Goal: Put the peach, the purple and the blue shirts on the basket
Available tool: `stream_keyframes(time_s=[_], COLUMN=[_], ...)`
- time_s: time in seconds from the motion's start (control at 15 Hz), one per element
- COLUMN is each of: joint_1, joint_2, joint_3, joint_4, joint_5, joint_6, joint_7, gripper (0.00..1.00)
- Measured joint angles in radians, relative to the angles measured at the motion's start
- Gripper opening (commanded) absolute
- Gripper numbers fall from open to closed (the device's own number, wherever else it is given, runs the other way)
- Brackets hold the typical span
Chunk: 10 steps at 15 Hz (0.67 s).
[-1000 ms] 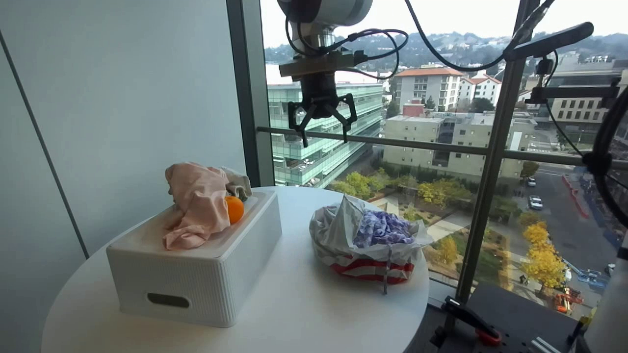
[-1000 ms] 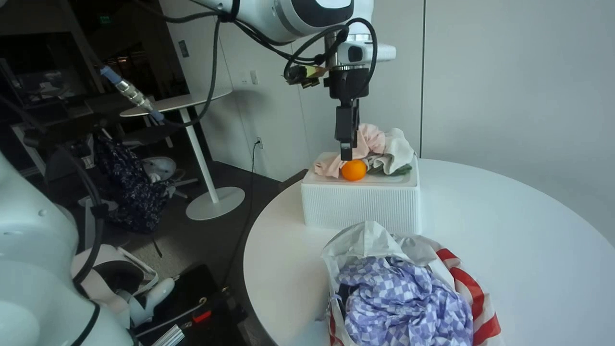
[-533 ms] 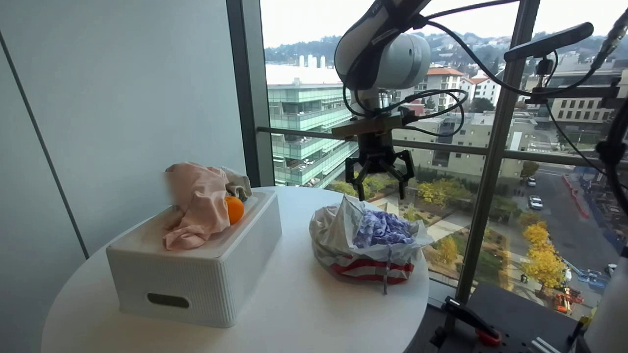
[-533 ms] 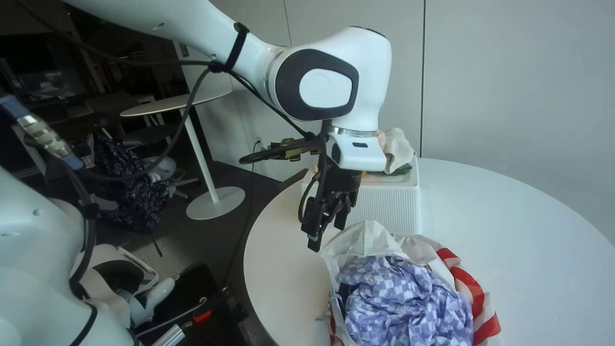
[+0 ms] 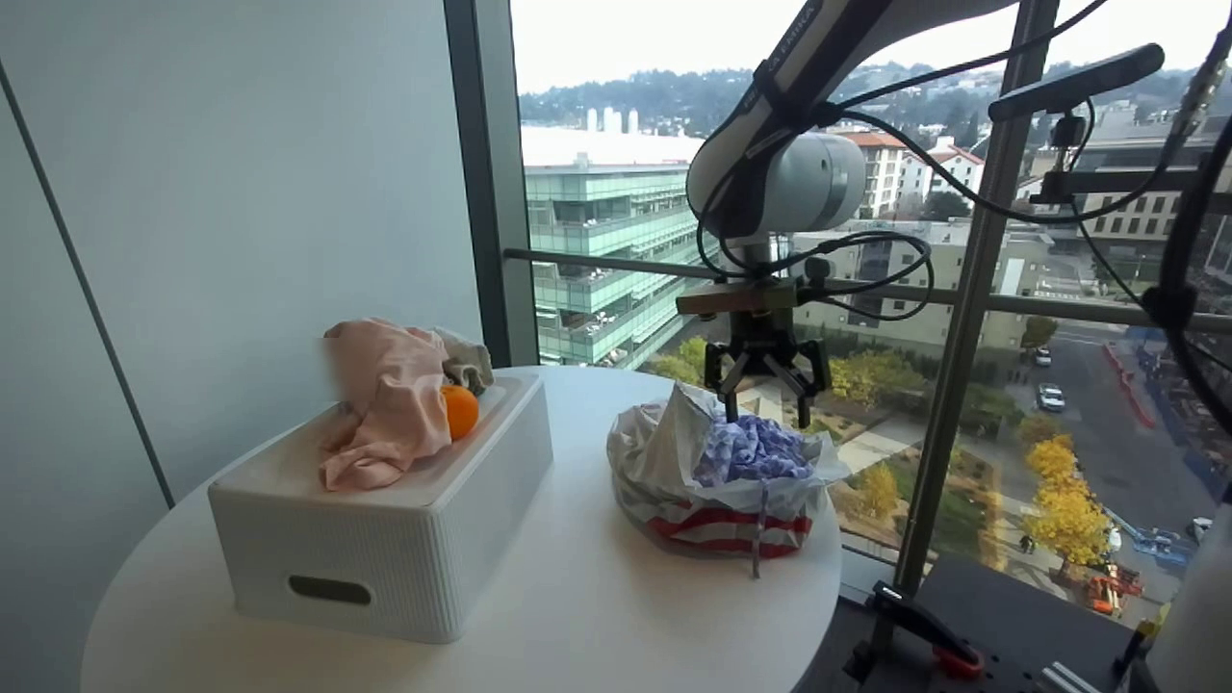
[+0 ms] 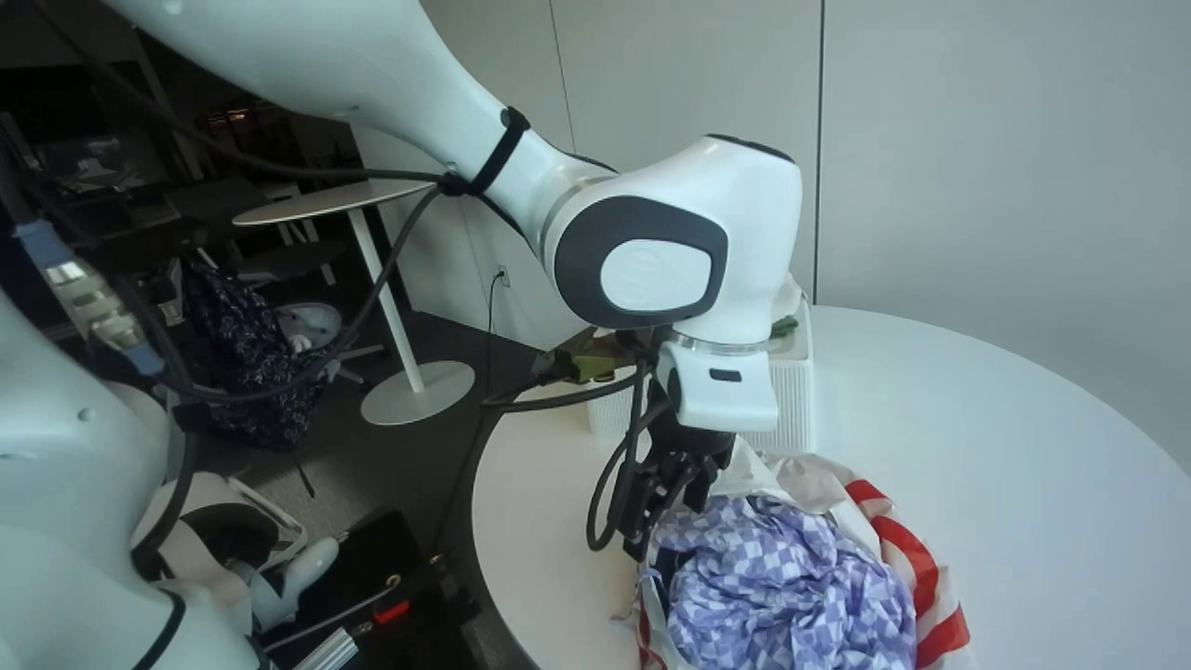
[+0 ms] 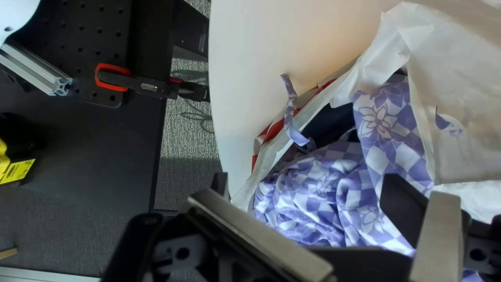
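Pale wall [image 5: 241,212] and tall window [image 5: 885,366] at the back; round white table [image 5: 577,587], one, bearing every item below.

Basket [image 5: 332,544], white, rectangular; peach shirt [image 5: 390,409] heaped on its top, beside a small orange ball [image 5: 461,412] and a greyish cloth [image 5: 466,358].

Bag [image 5: 650,486], white with red stripes, mouth gaping, near the basket but apart from it; inside, purple checked shirt [image 6: 777,577], crumpled, filling most of the mouth; navy garment [image 7: 330,119], only a dark patch showing between the checked cloth and the bag's edge; how much lies underneath cannot be told.

Gripper [image 5: 768,422], one, jaws spread wide, nothing held; pointing down at the bag, checked cloth beneath — whether it touches cannot be made out.

Latest change: over the last second the gripper travels from a higher place, nearer the basket, across and down to the bag, jaws equally wide throughout; peach shirt, ball and bag lie as they did.

Meaning, by judgement: peach item seems delivered, purple one looks to be next; one of three in place, two outstanding; next move probably calls for further lowering and a pinch of checked cloth — bag edge or navy cloth might be caught along with it.
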Motion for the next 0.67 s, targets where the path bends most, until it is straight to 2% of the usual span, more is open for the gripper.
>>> stream_keyframes(time_s=[0.67], joint_1=[0.002], joint_2=[0.282], joint_3=[-0.021], joint_4=[0.228], joint_5=[0.019], joint_6=[0.059], joint_7=[0.008], gripper=[1.0])
